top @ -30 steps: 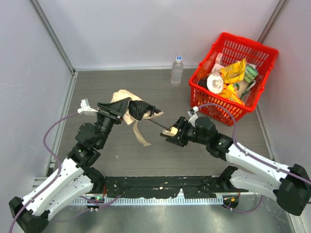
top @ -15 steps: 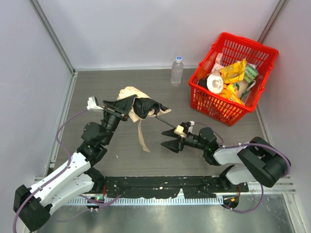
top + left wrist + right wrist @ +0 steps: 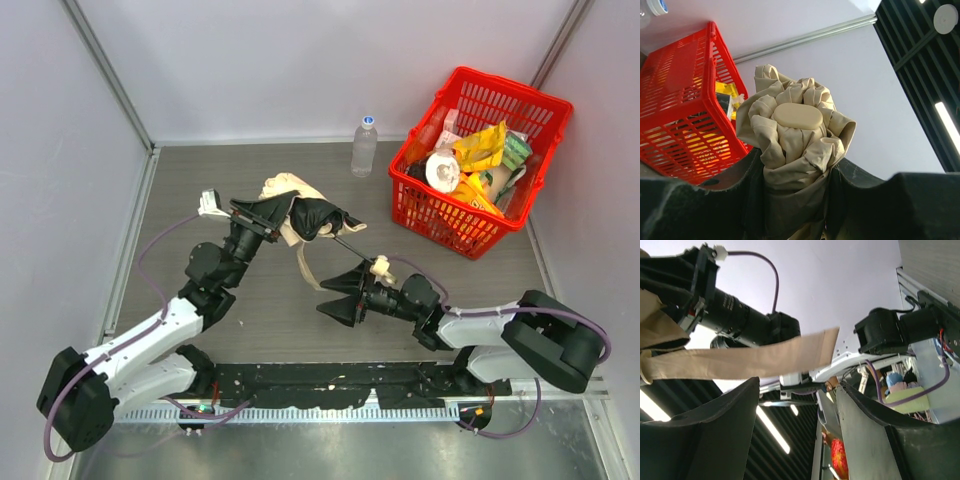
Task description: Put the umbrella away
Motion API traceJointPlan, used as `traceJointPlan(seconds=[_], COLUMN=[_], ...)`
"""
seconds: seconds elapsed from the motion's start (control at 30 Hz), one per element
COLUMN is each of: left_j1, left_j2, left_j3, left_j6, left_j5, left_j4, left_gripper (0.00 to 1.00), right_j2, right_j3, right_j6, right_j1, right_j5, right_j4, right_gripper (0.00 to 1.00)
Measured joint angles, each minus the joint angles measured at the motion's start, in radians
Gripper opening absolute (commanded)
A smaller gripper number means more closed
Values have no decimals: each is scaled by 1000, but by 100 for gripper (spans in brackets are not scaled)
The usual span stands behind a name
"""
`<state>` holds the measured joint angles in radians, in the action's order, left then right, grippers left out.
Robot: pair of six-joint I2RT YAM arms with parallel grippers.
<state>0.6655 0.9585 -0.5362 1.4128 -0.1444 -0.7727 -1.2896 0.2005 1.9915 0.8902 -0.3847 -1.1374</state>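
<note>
My left gripper (image 3: 300, 215) is shut on the bunched cream fabric of the umbrella (image 3: 284, 190) and holds it above the table. In the left wrist view the fabric bundle (image 3: 796, 145) fills the gap between the black fingers (image 3: 715, 200), with its oval beige cap facing up. The thin black shaft (image 3: 350, 247) runs down and right to the small beige handle (image 3: 380, 265). The handle sits just behind the fingers of my right gripper (image 3: 340, 296), not between them. That gripper is open and empty. The umbrella's strap (image 3: 740, 357) hangs across beyond its fingertips (image 3: 720, 425).
A red basket (image 3: 462, 74) filled with yellow packets and other items stands at the back right. A water bottle (image 3: 364, 147) stands to its left by the back wall. Side walls close in the table on the left and right.
My right gripper has let go of the handle and opened wider. The left gripper has carried the umbrella a little to the right.
</note>
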Motion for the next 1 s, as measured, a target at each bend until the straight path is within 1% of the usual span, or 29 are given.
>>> traceJointPlan(seconds=[0.23,0.37,0.6,0.8,1.0], left_j1=[0,0,0,0,0], left_j2=[-10,-22,-22,-21,-1], left_j3=[0,0,0,-1,-48], left_j6=[19,20,19,0,-15], left_j5=[11,14,15,14,15], left_j4=[-32,-36,-40,-37,-31], left_gripper=[0,0,0,0,0], right_j2=[-69,-75,-63,-23,-20], right_j3=[30,49,98,91,53], right_j6=[2,2,2,2,2], right_j1=[6,23,49,80,91], right_j5=[95,140,150,165,188], right_j4=[-28,-29,-5,54,62], right_gripper=[67,66,67,68,68])
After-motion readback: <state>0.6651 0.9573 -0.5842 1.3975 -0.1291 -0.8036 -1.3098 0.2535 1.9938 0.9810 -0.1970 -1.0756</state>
